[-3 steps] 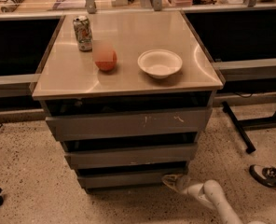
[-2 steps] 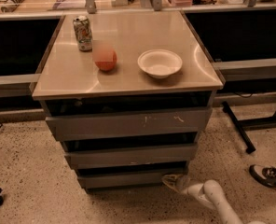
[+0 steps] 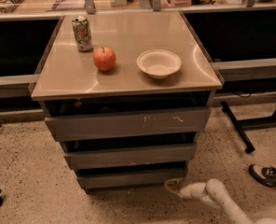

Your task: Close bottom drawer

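The bottom drawer (image 3: 131,177), dark grey metal w/ a plain low handle-less front, is the lowest and narrowest of the three in the grey metal cabinet (image 3: 128,36). It sits just above the speckled floor (image 3: 31,171). A dark gap shows above its front panel, so it looks part-way out, not yet shut.

Key relation: the tan-tipped gripper (image 3: 174,186) is at the drawer front's right end, approx 4 o'clock from the panel's middle. It is touching the corner or just beside it; can't tell which. From the gripper, the bulk of the panel lies toward 9–10 o'clock. The panel's long axis runs 9-to-3 across the view, and closing travel would be toward 12, into the cabinet. Contact that far off-centre could skew the drawer, so pressing nearer the middle seems safer.

Gripper's opening state: shut. Nothing is seen held in it.

Pose: the white tubular arm (image 3: 208,191) enters from the 5 o'clock corner of the view. It runs low over the floor w/ a rounded joint just behind the wrist, and the tip points toward approx 9–10 o'clock.

On the cabinet top, well apart from the work: a printed drinks can (image 3: 82,33) at 11 o'clock, a round red-orange apple (image 3: 104,59) near the middle and a white round bowl (image 3: 159,63) at its 3 o'clock. None of them is in the way.
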`<state>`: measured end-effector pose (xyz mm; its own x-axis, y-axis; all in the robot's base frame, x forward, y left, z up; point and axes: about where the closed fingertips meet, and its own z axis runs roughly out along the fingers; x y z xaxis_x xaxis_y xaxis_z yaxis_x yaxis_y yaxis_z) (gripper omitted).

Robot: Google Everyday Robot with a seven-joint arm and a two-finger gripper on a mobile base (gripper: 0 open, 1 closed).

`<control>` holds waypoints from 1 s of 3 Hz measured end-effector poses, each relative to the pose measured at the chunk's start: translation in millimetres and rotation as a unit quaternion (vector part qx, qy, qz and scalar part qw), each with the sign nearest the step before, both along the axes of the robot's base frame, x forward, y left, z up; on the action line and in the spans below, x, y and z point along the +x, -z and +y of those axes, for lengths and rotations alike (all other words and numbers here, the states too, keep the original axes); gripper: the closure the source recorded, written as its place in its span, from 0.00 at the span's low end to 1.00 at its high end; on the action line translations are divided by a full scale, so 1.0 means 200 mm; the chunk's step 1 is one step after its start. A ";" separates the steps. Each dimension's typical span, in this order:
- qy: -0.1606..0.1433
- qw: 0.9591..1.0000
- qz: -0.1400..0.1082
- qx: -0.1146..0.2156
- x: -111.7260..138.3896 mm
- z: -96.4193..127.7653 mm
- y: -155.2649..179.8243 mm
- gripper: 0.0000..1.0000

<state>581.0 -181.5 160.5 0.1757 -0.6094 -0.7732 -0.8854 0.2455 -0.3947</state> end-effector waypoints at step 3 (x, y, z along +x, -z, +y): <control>-0.051 0.985 0.162 -0.013 -0.42 -0.03 -0.33 0.81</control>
